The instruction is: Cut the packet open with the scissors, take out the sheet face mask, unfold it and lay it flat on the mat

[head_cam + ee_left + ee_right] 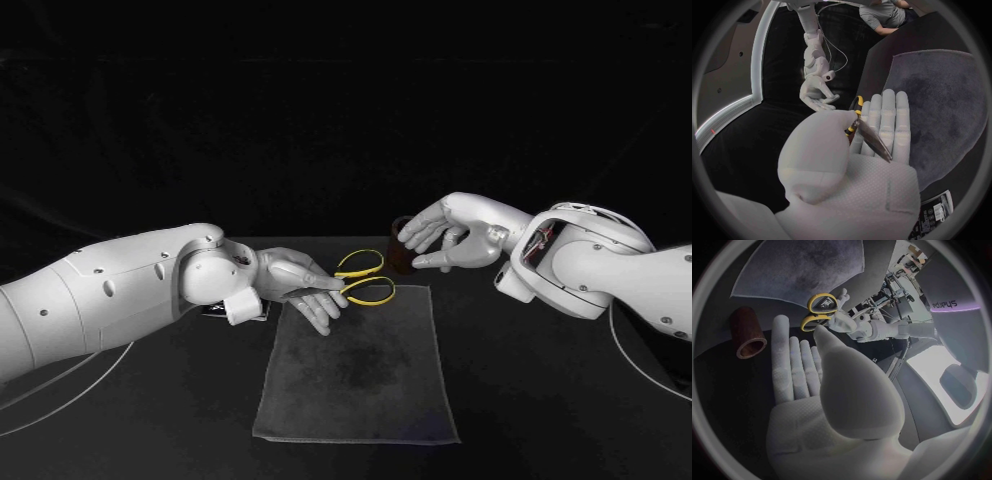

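Head view: left hand (307, 285) fingers grasp scissors (364, 279); right hand (450, 238) fingers released beside brown tube (402, 258).

Scissors (873, 142) at the mat's (356, 380) far edge, tube (747, 332) just behind, packet (934, 216) off its left side.

**Left hand (306, 283) busy, right hand (450, 238) free**

The left arm (101, 300) reaches in low to the far left corner of the mat (361, 390). Its hand grips the scissors (874, 144), with the thumb pressed over them. The right hand hangs just beyond the far right corner of the mat, fingers apart and a little bent, holding nothing.
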